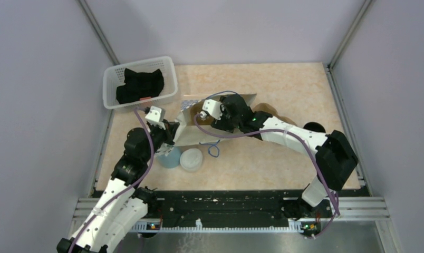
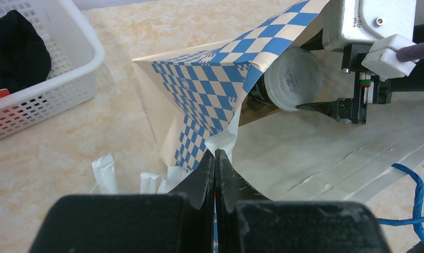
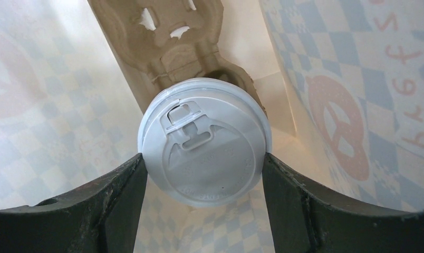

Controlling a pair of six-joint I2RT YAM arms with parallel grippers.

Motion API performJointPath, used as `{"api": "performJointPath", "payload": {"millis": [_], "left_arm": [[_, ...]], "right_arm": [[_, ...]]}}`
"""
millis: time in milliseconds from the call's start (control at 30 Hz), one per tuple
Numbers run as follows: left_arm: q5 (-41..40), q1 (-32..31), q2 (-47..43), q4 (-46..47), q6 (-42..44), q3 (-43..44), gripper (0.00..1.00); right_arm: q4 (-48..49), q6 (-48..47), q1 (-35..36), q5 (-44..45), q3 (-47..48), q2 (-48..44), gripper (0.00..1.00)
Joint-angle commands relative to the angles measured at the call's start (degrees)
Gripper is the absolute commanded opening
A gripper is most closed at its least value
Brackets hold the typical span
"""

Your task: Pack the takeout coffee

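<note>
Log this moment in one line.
left gripper: shut on bag edge | right gripper: shut on takeout coffee, inside bag | carrier: in bag

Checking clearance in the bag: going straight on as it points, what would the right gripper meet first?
Likely the cardboard cup carrier inside the bag, beyond the takeout coffee the right gripper holds; depth unclear.

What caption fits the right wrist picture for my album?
Right claw grips the takeout coffee near a cardboard tray inside the checkered bag.

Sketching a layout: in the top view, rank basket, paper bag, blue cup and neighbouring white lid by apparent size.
1. Basket.
2. Paper bag, though arms hide much of it.
3. Blue cup and white lid look alike.
</note>
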Motion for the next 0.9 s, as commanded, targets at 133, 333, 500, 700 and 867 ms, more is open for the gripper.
{"api": "performJointPath", "payload": {"millis": [133, 333, 500, 700, 867], "left_arm": [[-1.2, -0.19, 0.88, -0.79, 1.22, 2.22, 0.0], [-2.36, -0.17, 1.06, -2.86, 1.05, 3.96, 0.0], [-2.04, -0.11, 2.86, -5.3, -0.42, 7.01, 0.0], [-0.6, -0.13, 5.89, -7.53, -2.61, 10.81, 0.0], [0.53, -0.11, 8.54, -10.93, -5.44, 14.83, 0.0]], "right_arm": [[5.21, 2.17, -0.55, -0.44, 2.27, -0.32, 0.16], [10.34, 3.19, -2.3, -1.5, 0.23, 2.45, 0.16], [11.95, 2.23, -3.22, -3.12, 0.48, 4.91, 0.16], [10.63, 2.16, -4.51, -6.63, 0.22, 6.22, 0.16], [3.74, 2.68, -4.8, -7.41, 3.47, 9.11, 0.15]]}}
